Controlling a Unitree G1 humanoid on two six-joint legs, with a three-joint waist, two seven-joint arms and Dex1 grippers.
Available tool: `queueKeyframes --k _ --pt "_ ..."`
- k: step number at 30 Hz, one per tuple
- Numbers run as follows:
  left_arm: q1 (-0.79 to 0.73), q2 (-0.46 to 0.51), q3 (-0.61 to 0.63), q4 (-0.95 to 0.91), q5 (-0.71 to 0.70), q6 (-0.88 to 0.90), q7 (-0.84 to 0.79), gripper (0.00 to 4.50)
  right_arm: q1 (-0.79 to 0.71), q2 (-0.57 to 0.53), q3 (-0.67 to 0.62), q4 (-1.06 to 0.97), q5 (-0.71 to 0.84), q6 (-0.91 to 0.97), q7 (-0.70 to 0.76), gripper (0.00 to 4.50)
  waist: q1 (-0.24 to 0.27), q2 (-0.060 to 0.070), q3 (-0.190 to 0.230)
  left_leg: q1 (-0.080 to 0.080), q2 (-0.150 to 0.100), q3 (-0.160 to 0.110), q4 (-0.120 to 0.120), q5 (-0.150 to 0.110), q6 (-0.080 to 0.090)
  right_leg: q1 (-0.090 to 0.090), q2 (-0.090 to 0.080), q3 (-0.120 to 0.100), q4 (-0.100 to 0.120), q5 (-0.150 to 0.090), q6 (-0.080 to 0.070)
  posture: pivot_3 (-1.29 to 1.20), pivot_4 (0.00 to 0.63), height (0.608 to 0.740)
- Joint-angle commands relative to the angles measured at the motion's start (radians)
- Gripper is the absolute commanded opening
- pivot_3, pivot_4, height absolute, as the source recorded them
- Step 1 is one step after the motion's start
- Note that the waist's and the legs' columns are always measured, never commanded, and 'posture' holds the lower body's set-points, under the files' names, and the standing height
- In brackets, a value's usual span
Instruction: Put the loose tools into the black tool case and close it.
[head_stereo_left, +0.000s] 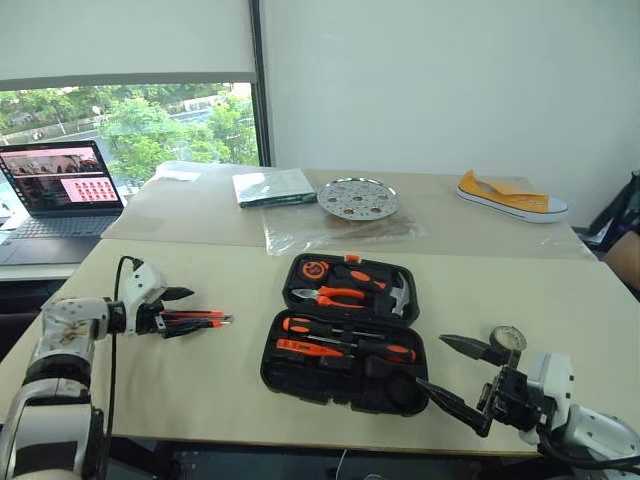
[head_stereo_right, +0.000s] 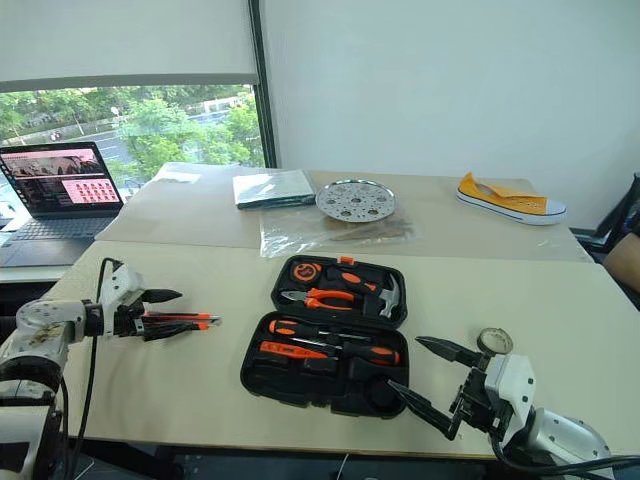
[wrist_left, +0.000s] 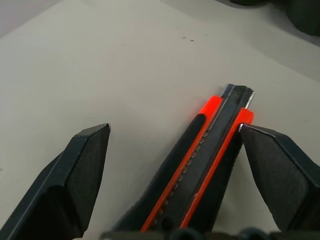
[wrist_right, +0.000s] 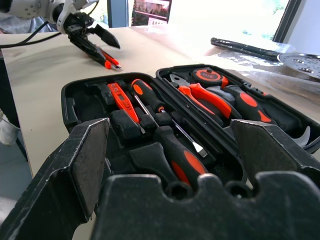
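The black tool case (head_stereo_left: 300, 375) lies open in the middle of the near table. Its far half holds a tape measure, pliers and a hammer. In the near half lie two screwdrivers (wrist_right: 150, 95) and a slim orange tool (wrist_right: 120, 97). Left of the case, an orange-black utility knife (head_stereo_left: 205, 319) rests on the table. My left gripper (head_stereo_left: 185, 312) is open around its handle end, and the knife (wrist_left: 210, 140) lies against one finger. At the case's front right corner my right gripper (head_stereo_left: 432, 362) is open and empty. A small roll (head_stereo_left: 508, 338) sits just behind it.
A laptop (head_stereo_left: 60, 185) stands open at the far left. On the far table lie a wrapped book (head_stereo_left: 272, 186), a perforated metal disc (head_stereo_left: 357, 198) on clear plastic sheet, and a yellow shoe (head_stereo_left: 512, 196). The table's front edge runs just below my right gripper.
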Motion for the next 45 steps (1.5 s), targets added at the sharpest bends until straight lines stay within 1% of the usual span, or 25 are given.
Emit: queueKeyframes --k 1,7,12,13,17,19,21,23,25,27,28,31,33,34,35,36,38,41,43,44,45 --pt "-0.100 0.021 -0.026 0.063 0.035 -0.004 -0.085 4.45 0.031 0.000 -0.036 -0.069 0.003 -0.005 -0.031 4.50 0.000 0.000 0.000 0.000 0.000 0.000 0.000 0.000 0.000 0.000 -0.001 0.000 0.000 0.000 0.000 0.00 0.150 0.740" --pt "-0.117 0.034 -0.086 0.116 0.114 -0.007 -0.153 4.45 0.068 -0.008 -0.055 -0.089 0.006 -0.007 -0.049 4.50 0.000 0.000 0.000 0.003 0.000 -0.004 0.001 0.000 0.000 0.001 -0.002 0.004 0.001 -0.001 0.001 0.00 0.150 0.740" --pt "-0.115 0.032 -0.074 0.129 0.118 -0.011 -0.160 4.45 0.073 -0.019 -0.074 -0.094 0.010 -0.002 -0.056 4.50 0.001 -0.001 0.000 0.003 0.001 -0.007 0.002 0.000 0.001 0.000 -0.003 0.004 0.002 -0.001 0.001 0.00 0.150 0.740" --pt "-0.112 0.033 -0.075 0.131 0.123 -0.016 -0.150 4.45 0.075 -0.020 -0.075 -0.095 0.011 -0.001 -0.056 4.50 0.001 -0.001 0.000 0.003 0.001 -0.007 0.002 -0.001 0.001 0.000 -0.003 0.004 0.002 -0.001 0.001 0.00 0.150 0.740" --pt "-0.093 0.033 -0.090 0.150 0.165 -0.079 -0.022 4.45 0.069 -0.025 -0.068 -0.100 0.009 0.010 -0.061 4.50 0.004 -0.001 0.000 0.003 0.001 -0.007 0.003 -0.001 0.003 0.000 -0.003 0.005 0.002 -0.001 0.001 0.00 0.150 0.740" --pt "-0.091 0.028 -0.091 0.159 0.174 -0.077 0.005 4.45 0.062 -0.030 -0.070 -0.098 0.011 0.015 -0.059 4.50 0.005 -0.001 0.000 0.003 0.001 -0.007 0.003 -0.002 0.003 0.001 -0.004 0.005 0.003 -0.001 0.001 0.00 0.150 0.740" --pt "-0.101 0.013 -0.063 0.168 0.153 -0.055 0.037 4.45 0.057 -0.038 -0.072 -0.094 0.014 0.019 -0.055 4.50 0.006 -0.001 0.000 0.004 0.001 -0.007 0.003 -0.002 0.004 0.001 -0.004 0.005 0.003 -0.001 0.001 0.00 0.150 0.740" --pt "-0.109 0.005 -0.054 0.171 0.147 -0.038 0.034 4.45 0.055 -0.045 -0.076 -0.092 0.019 0.021 -0.051 4.50 0.008 -0.001 0.000 0.005 0.001 -0.007 0.003 -0.002 0.004 0.002 -0.004 0.005 0.004 -0.001 0.001 0.00 0.150 0.740" --pt "-0.098 0.012 -0.078 0.170 0.172 -0.048 -0.013 4.45 0.052 -0.051 -0.079 -0.092 0.024 0.025 -0.052 4.50 0.010 -0.001 0.000 0.005 0.001 -0.007 0.003 -0.002 0.004 0.002 -0.004 0.005 0.004 -0.001 0.001 0.00 0.150 0.740" --pt "-0.080 0.025 -0.104 0.168 0.196 -0.056 -0.066 3.93 0.051 -0.054 -0.081 -0.092 0.027 0.027 -0.052 4.50 0.011 -0.001 0.000 0.005 0.001 -0.007 0.003 -0.002 0.004 0.002 -0.004 0.005 0.004 -0.001 0.001 0.00 0.150 0.740" --pt "-0.074 0.030 -0.106 0.168 0.196 -0.047 -0.087 3.76 0.051 -0.055 -0.081 -0.092 0.027 0.028 -0.053 4.50 0.010 -0.001 0.000 0.005 0.001 -0.006 0.003 -0.002 0.004 0.002 -0.004 0.005 0.004 -0.001 0.001 0.00 0.150 0.740" --pt "-0.054 0.037 -0.095 0.166 0.182 -0.040 -0.106 2.73 0.052 -0.053 -0.082 -0.091 0.028 0.029 -0.052 4.50 0.006 0.000 0.000 0.006 0.001 -0.005 0.003 -0.002 0.004 0.002 -0.003 0.007 0.004 -0.001 0.001 0.00 0.150 0.740" --pt "-0.039 0.040 -0.092 0.157 0.176 -0.070 -0.121 1.96 0.051 -0.051 -0.079 -0.090 0.027 0.028 -0.052 4.50 0.005 0.000 0.000 0.007 0.001 -0.005 0.002 -0.002 0.004 0.002 -0.003 0.007 0.004 -0.001 0.001 0.00 0.150 0.740" --pt "-0.040 0.028 -0.066 0.141 0.142 -0.084 -0.149 1.66 0.051 -0.050 -0.078 -0.089 0.027 0.028 -0.052 4.50 0.005 0.000 0.000 0.007 0.001 -0.005 0.002 -0.002 0.004 0.002 -0.003 0.007 0.004 -0.001 0.002 0.00 0.150 0.740" --pt "-0.046 0.017 -0.043 0.124 0.109 -0.088 -0.176 1.53 0.051 -0.050 -0.078 -0.088 0.027 0.027 -0.051 4.50 0.005 0.000 0.000 0.007 0.001 -0.005 0.002 -0.002 0.004 0.002 -0.003 0.007 0.003 -0.001 0.002 0.00 0.150 0.740" --pt "-0.052 0.006 -0.027 0.106 0.080 -0.091 -0.198 1.53 0.051 -0.049 -0.077 -0.087 0.027 0.026 -0.050 4.50 0.005 0.000 0.000 0.006 0.001 -0.005 0.002 -0.002 0.004 0.002 -0.004 0.007 0.003 -0.001 0.002 0.00 0.150 0.740" --pt "-0.061 -0.009 -0.038 0.032 0.005 -0.079 -0.215 1.53 0.057 -0.049 -0.081 -0.085 0.027 0.021 -0.045 4.50 0.010 0.000 0.000 0.006 0.001 -0.005 0.003 -0.002 0.004 0.002 -0.004 0.007 0.003 -0.001 0.002 0.00 0.150 0.740" --pt "-0.025 -0.006 -0.115 -0.201 -0.155 0.015 -0.216 1.53 0.069 -0.051 -0.098 -0.084 0.035 0.018 -0.035 4.50 0.022 -0.002 0.001 0.003 0.002 -0.006 0.006 -0.002 0.005 0.001 -0.004 0.006 0.004 -0.001 0.002 0.00 0.150 0.740" --pt "0.031 0.024 -0.190 -0.508 -0.272 0.193 -0.216 1.53 0.089 -0.052 -0.110 -0.083 0.040 0.017 -0.023 4.50 0.023 -0.002 0.001 0.001 0.002 -0.008 0.008 -0.003 0.005 0.000 -0.004 0.005 0.004 -0.001 0.001 0.00 0.150 0.740" --pt "0.051 0.035 -0.213 -0.620 -0.305 0.262 -0.216 1.53 0.096 -0.051 -0.113 -0.084 0.041 0.017 -0.019 4.50 0.024 -0.002 0.001 0.000 0.002 -0.008 0.009 -0.003 0.005 0.000 -0.004 0.005 0.004 -0.001 0.001 0.00 0.150 0.740" --pt "0.071 0.034 -0.230 -0.768 -0.337 0.374 -0.216 1.53 0.104 -0.051 -0.115 -0.083 0.040 0.016 -0.012 4.50 0.024 -0.002 0.001 -0.001 0.002 -0.009 0.009 -0.003 0.006 0.000 -0.004 0.005 0.004 -0.001 0.002 0.00 0.150 0.740"
